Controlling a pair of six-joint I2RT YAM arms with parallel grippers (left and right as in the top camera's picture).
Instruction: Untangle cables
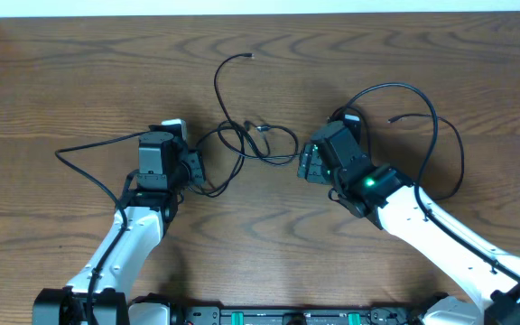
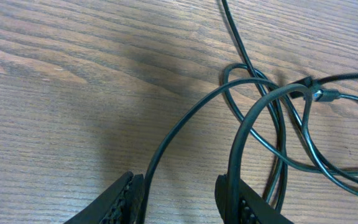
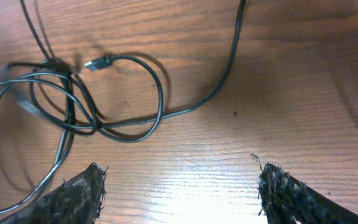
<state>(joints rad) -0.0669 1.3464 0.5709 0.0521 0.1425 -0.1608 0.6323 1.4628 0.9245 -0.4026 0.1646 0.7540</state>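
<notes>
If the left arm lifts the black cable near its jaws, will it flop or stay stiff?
Probably floppy: the black cable lies in loose curves. Likely light, being so thin. It may drag the tangle along, since strands cross there.

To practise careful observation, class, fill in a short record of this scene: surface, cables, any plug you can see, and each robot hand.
surface: wooden table
cables: thin, black, looped over each other between the two arms
plug end: small, metal-tipped, lying beside the loops
left hand: open, low over the table, two strands reaching the gap between its fingers
right hand: open, nothing between its fingers, tangle ahead of it
</notes>
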